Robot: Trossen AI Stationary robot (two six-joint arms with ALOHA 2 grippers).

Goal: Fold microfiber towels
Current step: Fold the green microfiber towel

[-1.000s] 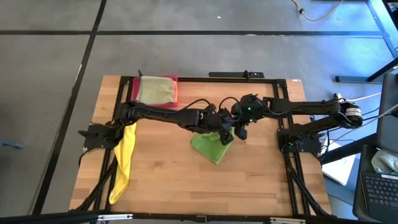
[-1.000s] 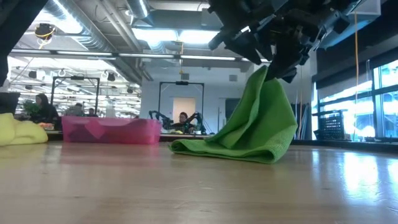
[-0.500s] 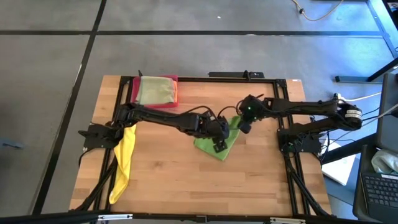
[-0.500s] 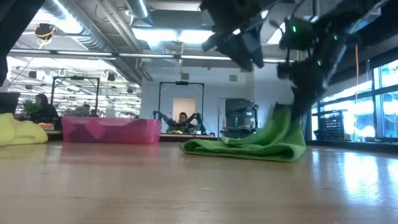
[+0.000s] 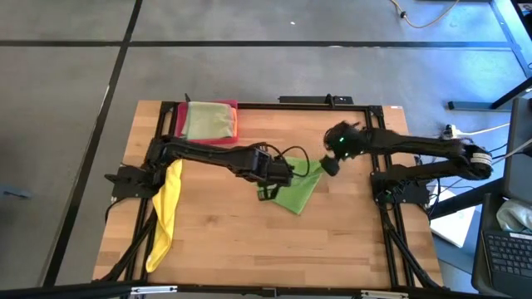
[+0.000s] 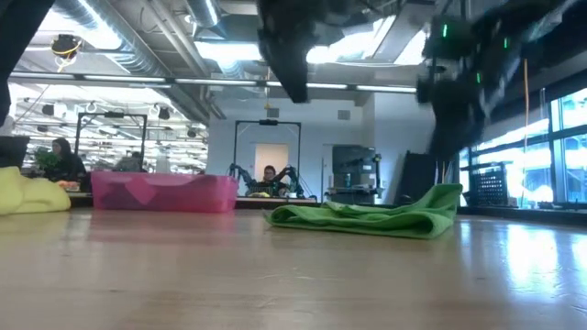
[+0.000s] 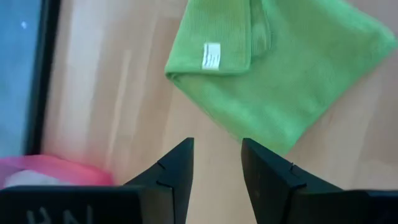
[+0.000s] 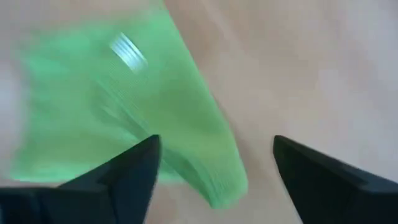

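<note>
The green towel [image 5: 296,190] lies folded mid-table, between both grippers and held by neither. The left gripper [image 5: 287,174], fingers parted and empty, hangs at its left edge; the right gripper [image 5: 330,166], spread wide, at its far right corner, about equally near.

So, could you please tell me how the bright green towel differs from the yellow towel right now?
The bright green towel lies folded and flat mid-table, between both arms; the yellow towel lies unfolded in a long crumpled strip along the table's left side. The green one shows a white label; no label shows on the yellow one. No end effector holds either.
</note>
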